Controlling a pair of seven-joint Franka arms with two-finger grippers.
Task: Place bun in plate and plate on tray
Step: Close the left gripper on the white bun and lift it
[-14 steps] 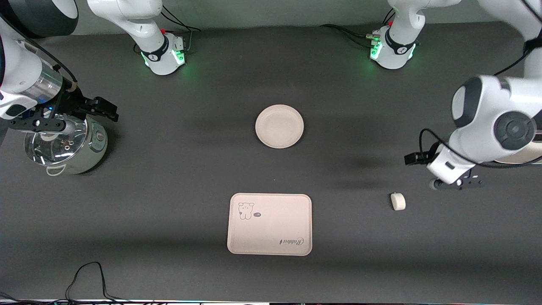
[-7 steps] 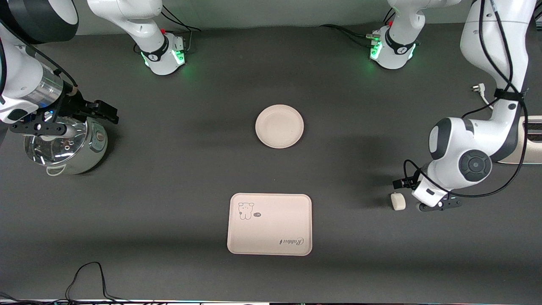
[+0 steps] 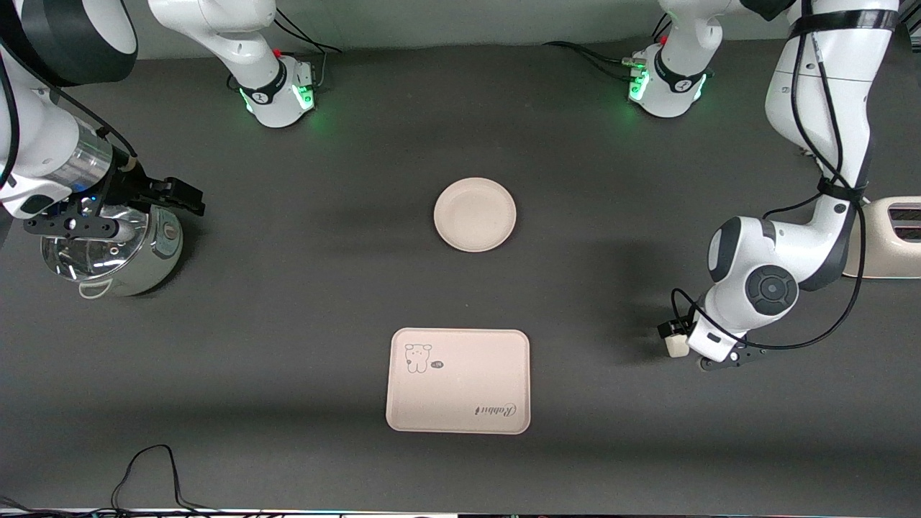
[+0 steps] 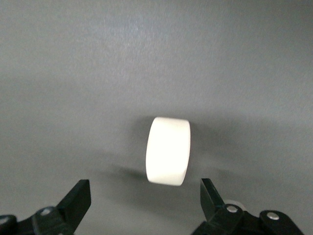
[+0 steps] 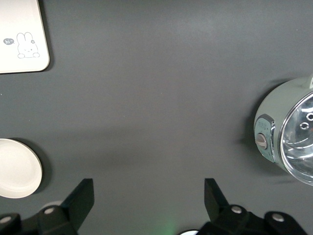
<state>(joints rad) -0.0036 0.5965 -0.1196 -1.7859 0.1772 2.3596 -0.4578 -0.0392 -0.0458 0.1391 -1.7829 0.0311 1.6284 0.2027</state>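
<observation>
Two pincers gape empty over a dark grey tabletop [image 3: 302, 288]: left pincer [image 4: 146, 205] above the bun [image 3: 675, 346], at three o'clock from the tray [image 3: 458, 380]; right pincer [image 5: 149, 205] by the pot [image 3: 108, 248]. Plate [image 3: 475, 214] at twelve.

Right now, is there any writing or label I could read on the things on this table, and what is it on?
"Rabbit": in script on the tray, at one corner.
"hi": in a small dark speech bubble beside the cartoon rabbit drawn on the tray.
Plate, bun: no writing.
Small panel on the steel pot: nothing readable.
</observation>
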